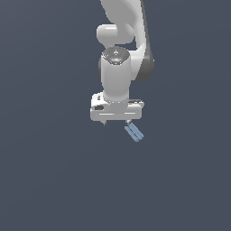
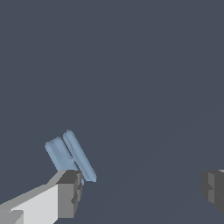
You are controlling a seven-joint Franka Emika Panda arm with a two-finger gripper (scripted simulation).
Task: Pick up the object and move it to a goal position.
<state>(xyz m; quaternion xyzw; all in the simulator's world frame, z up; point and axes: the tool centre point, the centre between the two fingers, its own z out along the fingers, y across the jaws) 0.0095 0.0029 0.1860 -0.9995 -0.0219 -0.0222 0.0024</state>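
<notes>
fingers [image 2: 72, 192]: spread wide, gripping nothing
gripper [image 1: 116, 122]: above table [image 1: 45, 180]
object [image 1: 134, 132]: flat on table, just beside one finger, outside the gap

glossy white plastic-looking tool [image 1: 116, 122], matt light-blue smooth object [image 1: 134, 132], flat matt grey ground [image 1: 45, 171]

Object [image 1: 134, 132]: small light-blue elongated piece, two flat parallel bars joined side by side. Lies flat on plain dark grey ground, set diagonally in the exterior view, its upper end toward that view's left, lower end toward the right. Wrist view [image 2: 70, 156] shows one bar longer than the other.
</notes>
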